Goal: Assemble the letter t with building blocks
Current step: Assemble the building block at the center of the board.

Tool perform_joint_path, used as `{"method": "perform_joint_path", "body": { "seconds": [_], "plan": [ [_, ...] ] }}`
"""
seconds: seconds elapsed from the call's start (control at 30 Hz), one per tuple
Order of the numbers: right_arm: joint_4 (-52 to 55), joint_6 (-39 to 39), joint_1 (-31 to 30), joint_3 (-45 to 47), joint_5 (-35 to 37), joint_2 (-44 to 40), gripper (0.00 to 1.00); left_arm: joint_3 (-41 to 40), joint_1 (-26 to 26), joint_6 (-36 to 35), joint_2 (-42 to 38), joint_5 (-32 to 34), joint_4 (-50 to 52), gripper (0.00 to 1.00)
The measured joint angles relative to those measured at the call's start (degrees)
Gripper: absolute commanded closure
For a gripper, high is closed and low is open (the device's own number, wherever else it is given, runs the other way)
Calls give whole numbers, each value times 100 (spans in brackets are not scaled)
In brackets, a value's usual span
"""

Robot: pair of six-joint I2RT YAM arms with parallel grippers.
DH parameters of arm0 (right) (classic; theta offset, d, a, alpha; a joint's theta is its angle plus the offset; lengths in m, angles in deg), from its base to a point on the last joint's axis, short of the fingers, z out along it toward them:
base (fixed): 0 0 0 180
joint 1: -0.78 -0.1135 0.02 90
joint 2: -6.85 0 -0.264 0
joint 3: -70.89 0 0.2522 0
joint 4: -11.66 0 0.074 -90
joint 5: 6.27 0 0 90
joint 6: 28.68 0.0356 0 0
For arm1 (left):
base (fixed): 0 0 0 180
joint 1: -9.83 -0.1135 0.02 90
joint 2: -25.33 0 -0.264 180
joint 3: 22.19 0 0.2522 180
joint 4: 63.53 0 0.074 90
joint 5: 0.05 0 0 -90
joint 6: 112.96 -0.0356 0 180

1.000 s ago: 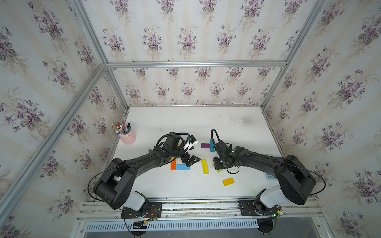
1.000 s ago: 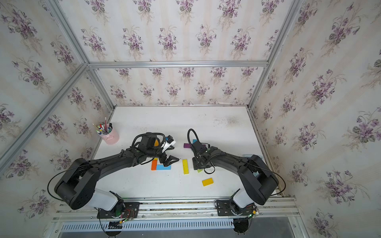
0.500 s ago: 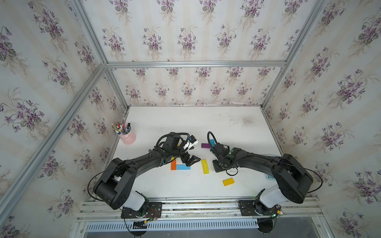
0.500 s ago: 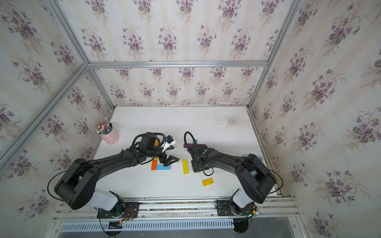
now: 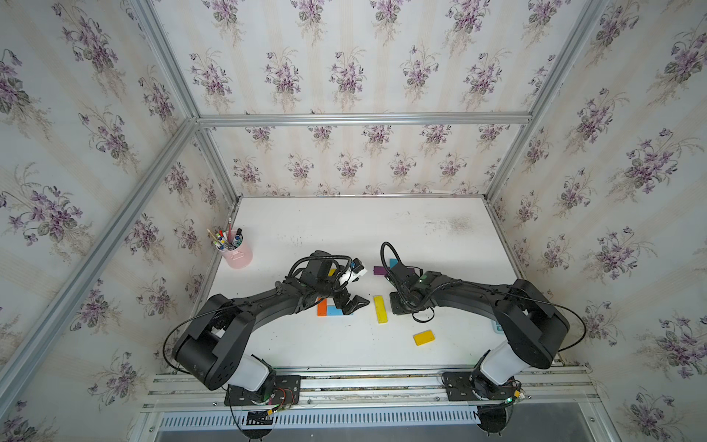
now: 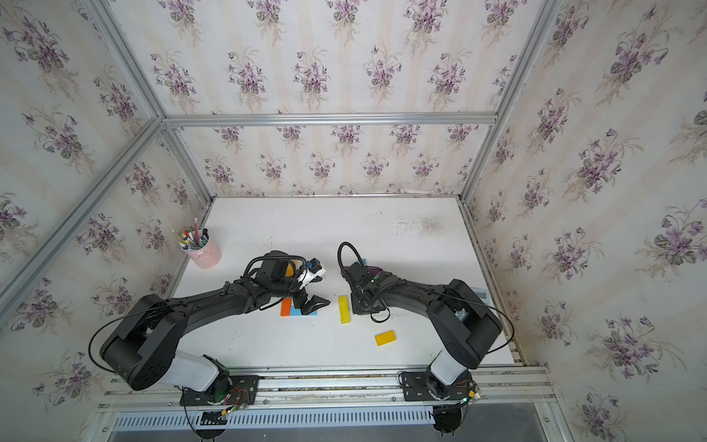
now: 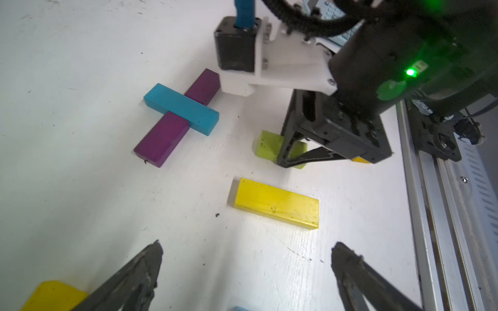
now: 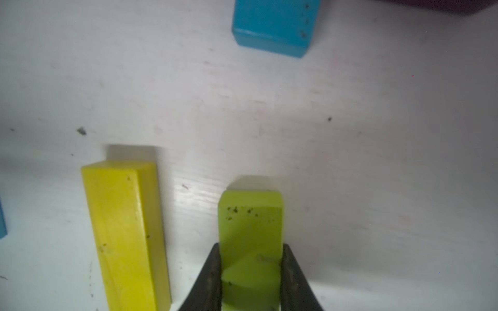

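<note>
A pick-up is judged to be in hand. The lime block (image 8: 250,215) is clamped between the fingers of the right gripper (image 8: 250,250), with both of its long sides touched. It lies flat on the tabletop (image 5: 344,229), just beside the long yellow block (image 5: 380,309). The left gripper (image 7: 248,245) is held wide open and empty above the orange block (image 5: 322,307) and the blue block (image 5: 336,310). These two touch in an L, while the teal and purple blocks are judged to be the start of the letter t, which is not yet formed.

For the next move, a straight lift clear of the long yellow block is called for. A carry toward the teal and purple blocks would follow, where room must be left by the left gripper.

Nine blocks are counted:
- three yellow: the long one, the short yellow block (image 5: 423,338) and a half-hidden yellow block (image 5: 332,272) under the left arm
- one lime, one orange and one blue
- one teal block (image 7: 180,107) set between two purple blocks (image 7: 161,142)

One pink cup (image 5: 238,253) of pens is also counted.
</note>
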Motion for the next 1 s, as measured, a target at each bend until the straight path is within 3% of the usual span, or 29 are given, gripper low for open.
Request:
{"method": "perform_joint_path", "body": {
  "seconds": [0.37, 1.0],
  "plan": [
    [-61, 136, 376, -577, -221, 501, 84, -249, 199, -577, -188, -284, -385, 0],
    [-31, 122, 538, -841, -11, 732, 83, -258, 203, -645, -177, -151, -420, 0]
  ]
}}
